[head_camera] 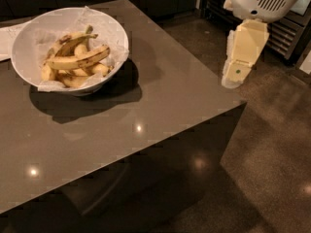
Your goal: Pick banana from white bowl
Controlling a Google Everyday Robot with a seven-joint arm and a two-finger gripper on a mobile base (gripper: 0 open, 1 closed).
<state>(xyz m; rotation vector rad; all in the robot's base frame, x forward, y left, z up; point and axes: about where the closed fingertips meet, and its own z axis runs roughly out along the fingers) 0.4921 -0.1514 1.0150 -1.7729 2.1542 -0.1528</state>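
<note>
Where struck by two small light glints point(139, 127) near the front edge, just glossy dark table point(160, 106). Farther back, just beyond the right corner and over the floor point(272, 144): gripper point(235, 76), hanging low, clenched or released impossible to tell. Farthest, by the far left corner: white bowl point(24, 42), lined with paper point(104, 33), the banana point(80, 59) lying across shorter bananas point(73, 80), well apart from the gripper.

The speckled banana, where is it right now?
In the camera view, the banana lies uppermost in the white bowl, far left on the table; the gripper hangs beyond the table's right edge.
</note>
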